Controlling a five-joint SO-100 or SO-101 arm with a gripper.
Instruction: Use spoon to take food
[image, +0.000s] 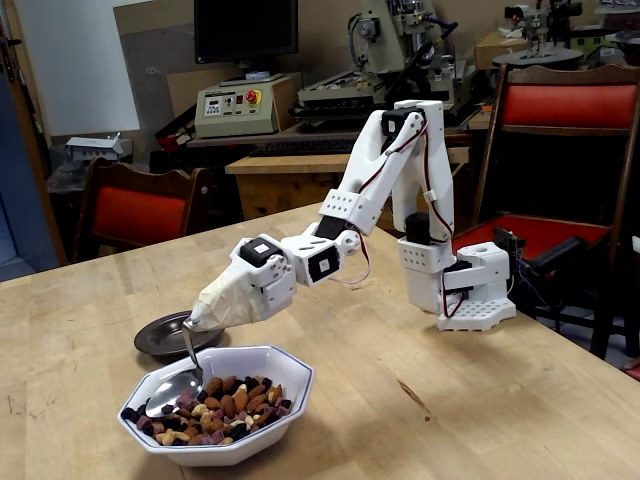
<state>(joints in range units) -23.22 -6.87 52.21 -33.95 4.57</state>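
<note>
In the fixed view, the white arm reaches down to the left over the wooden table. Its gripper (208, 308) is wrapped in beige tape, so the fingers are hidden; the thin handle of the silver spoon (173, 392) comes out of the taped tip, held fast. The spoon's oval bowl sits inside the white octagonal bowl (292, 376), at its left side, touching the edge of the food (228, 404). The food is a heap of brown almonds, pale cashews and dark purple pieces. I see nothing lying in the spoon.
A small dark round saucer (156, 340) lies just behind the white bowl, under the taped gripper. The arm's white base (470, 295) stands at the right on the wooden table (450, 410). Red chairs and workshop machines stand beyond the table's far edge.
</note>
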